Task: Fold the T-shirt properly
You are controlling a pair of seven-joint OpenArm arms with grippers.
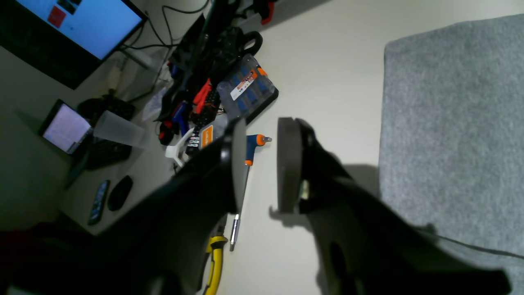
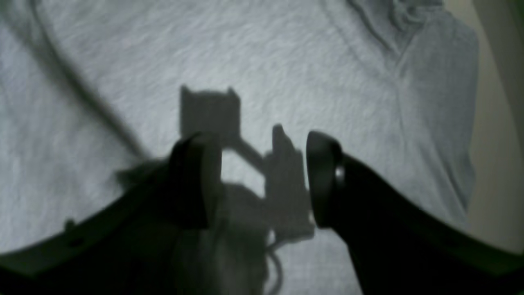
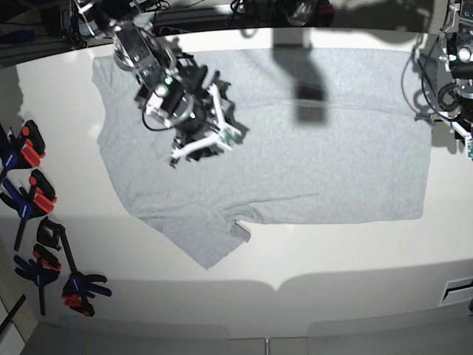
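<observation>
While its jaws stand apart with nothing between them, the right gripper (image 2: pixel 262 180) hangs over the T-shirt (image 3: pixel 295 148), casting its shadow onto the grey cloth just below; in the base view this gripper (image 3: pixel 203 148) sits above the shirt's left part, towards the far left corner of the tabletop (image 3: pixel 332 259). The left gripper (image 1: pixel 258 164) is likewise parted and empty, held over bare tabletop just beside the shirt's straight edge (image 1: pixel 385 123), at the tabletop's right edge. The T-shirt lies spread flat, plain side up, across the far half of the tabletop, a sleeve (image 3: pixel 211 244) pointing towards the near edge. Clamps (image 3: pixel 33 192) with red and black handles lie along the left edge. Beyond the left gripper are a screwdriver (image 1: pixel 249 164), a bit case (image 1: pixel 247 88) and a lit monitor (image 1: pixel 77 24).
</observation>
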